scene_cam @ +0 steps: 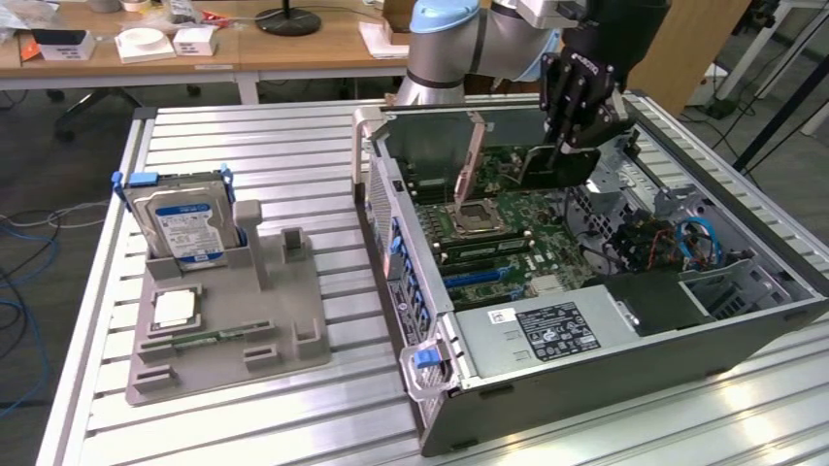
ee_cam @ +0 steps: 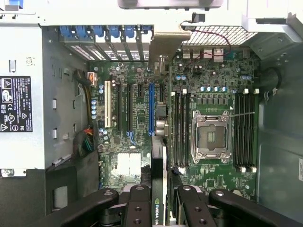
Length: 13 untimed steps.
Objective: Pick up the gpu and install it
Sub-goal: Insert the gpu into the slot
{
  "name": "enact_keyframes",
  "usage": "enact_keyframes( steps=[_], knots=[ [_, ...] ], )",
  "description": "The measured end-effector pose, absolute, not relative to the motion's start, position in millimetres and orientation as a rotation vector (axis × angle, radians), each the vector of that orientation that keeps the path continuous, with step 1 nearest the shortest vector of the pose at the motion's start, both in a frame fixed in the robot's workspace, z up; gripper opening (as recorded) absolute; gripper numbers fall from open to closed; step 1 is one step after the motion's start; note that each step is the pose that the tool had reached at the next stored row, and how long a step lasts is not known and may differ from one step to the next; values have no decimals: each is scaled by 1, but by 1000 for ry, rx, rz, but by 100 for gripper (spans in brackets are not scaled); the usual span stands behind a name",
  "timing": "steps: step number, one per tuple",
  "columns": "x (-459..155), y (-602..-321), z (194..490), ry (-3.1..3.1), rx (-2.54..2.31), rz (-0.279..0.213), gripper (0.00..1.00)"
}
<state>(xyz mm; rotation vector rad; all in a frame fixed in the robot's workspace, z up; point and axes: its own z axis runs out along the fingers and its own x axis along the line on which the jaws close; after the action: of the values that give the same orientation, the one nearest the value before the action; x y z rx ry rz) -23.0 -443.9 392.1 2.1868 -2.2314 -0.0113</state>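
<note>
1. Exterior view, left of frame: grey holder tray (scene_cam: 291, 320) on the slatted table (scene_cam: 259, 146). A hard drive (scene_cam: 188, 221) stands upright at its upper-left corner.
2. Centre to right: open computer case (scene_cam: 622, 379), motherboard (scene_cam: 518, 228) exposed.
3. Upper right: gripper (scene_cam: 568, 144) hangs over the motherboard, pinching the gpu (scene_cam: 554, 167).
4. Wrist view: gpu sits edge-on between both fingers (ee_cam: 138, 205). Whether it touches a slot, cannot tell.

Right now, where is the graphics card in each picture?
Exterior view: the gpu is held by the end effector over the open computer case.
Wrist view: the gpu stands edge-on between the end effector's fingers.
Shared landmark: the CPU socket.
</note>
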Motion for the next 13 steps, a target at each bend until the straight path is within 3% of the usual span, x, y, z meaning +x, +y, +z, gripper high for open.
enact_keyframes(
  steps=[13],
  knots=[
    [-23,-444,388,-2231,2187,-11,26]
  ],
)
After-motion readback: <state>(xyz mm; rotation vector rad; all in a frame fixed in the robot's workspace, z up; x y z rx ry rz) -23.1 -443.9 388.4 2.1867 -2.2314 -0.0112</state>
